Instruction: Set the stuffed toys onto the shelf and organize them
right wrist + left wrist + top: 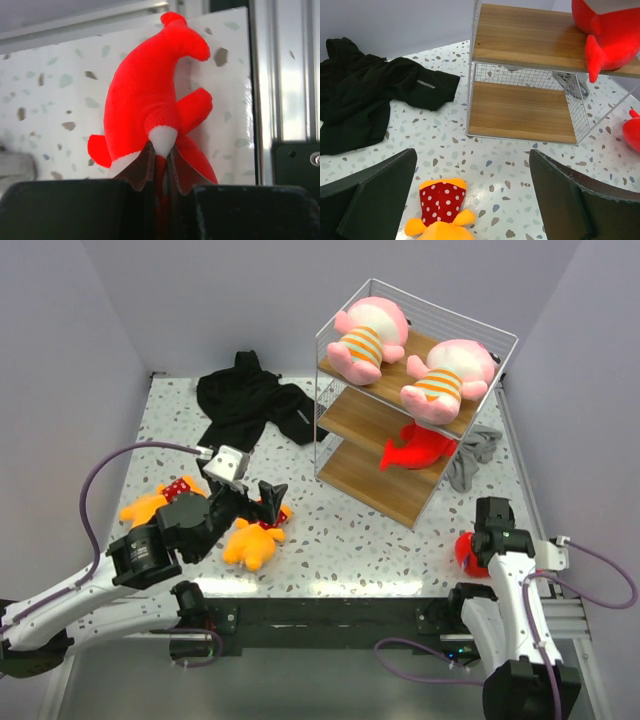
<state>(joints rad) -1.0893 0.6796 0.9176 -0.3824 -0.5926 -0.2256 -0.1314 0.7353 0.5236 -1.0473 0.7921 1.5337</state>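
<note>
Pinching a red fish-like plush toy (145, 95) that lies near the right edge of the speckled table (350, 540), the right gripper (161, 156) is closed on it. The left gripper (475, 190) hangs spread wide above an orange-yellow plush toy (441, 207).

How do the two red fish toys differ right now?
The shelf fish lies free on the middle board of the shelf; the table fish lies on the table, pinched by the right gripper. The shelf fish is already put away; the table fish is not. Both are bright red plush.
</note>
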